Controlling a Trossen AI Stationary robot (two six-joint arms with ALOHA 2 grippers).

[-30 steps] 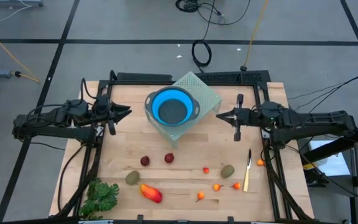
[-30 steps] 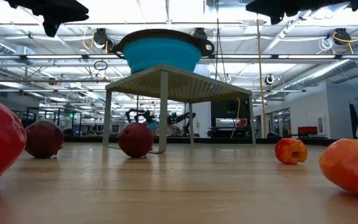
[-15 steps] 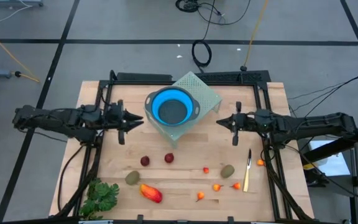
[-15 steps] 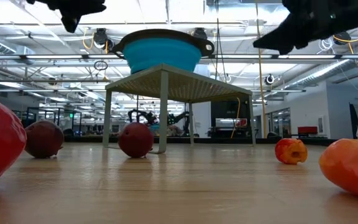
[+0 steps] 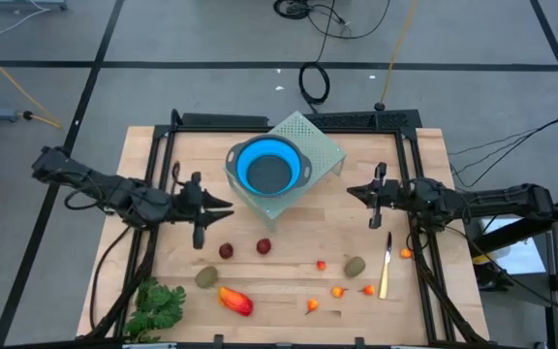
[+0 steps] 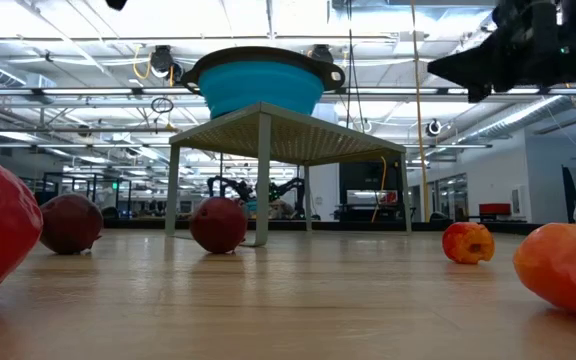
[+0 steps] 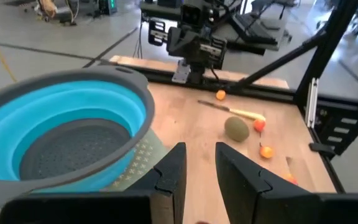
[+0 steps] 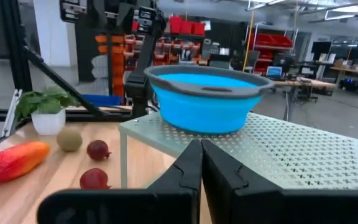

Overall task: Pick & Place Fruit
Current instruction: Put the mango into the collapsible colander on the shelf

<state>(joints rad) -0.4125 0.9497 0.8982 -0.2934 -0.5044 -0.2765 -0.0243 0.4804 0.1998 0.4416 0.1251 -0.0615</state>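
Note:
The fruit lies on the wooden table's near half. There are two dark-red balls [image 5: 226, 251] [image 5: 263, 246], two olive ovals [image 5: 206, 277] [image 5: 355, 266], a red-orange piece [image 5: 235, 301] and several tiny orange ones [image 5: 338, 291]. A blue bowl [image 5: 267, 167] stands on a pale green perforated stand [image 5: 318, 145]. My left gripper [image 5: 225, 206] hovers left of the stand, above and beyond the balls. It is open by a narrow gap [image 7: 199, 149] with nothing in it. My right gripper [image 5: 349, 191] hangs right of the stand, shut [image 8: 199, 144] and holding nothing.
A leafy green bunch [image 5: 158, 305] lies at the near left corner. A knife with a pale yellow handle [image 5: 386, 267] lies near the right olive oval. The stand's legs [image 6: 263, 180] rest on the table's far middle. Black frame rails [image 5: 405, 145] run along the table's sides and far edge.
My left gripper has swung toward the table's near edge and to the right, past the stand's left side and toward the dark-red balls. My right gripper has sunk and drawn back a little toward the right edge. Both keep the same finger gap. No fruit has moved.

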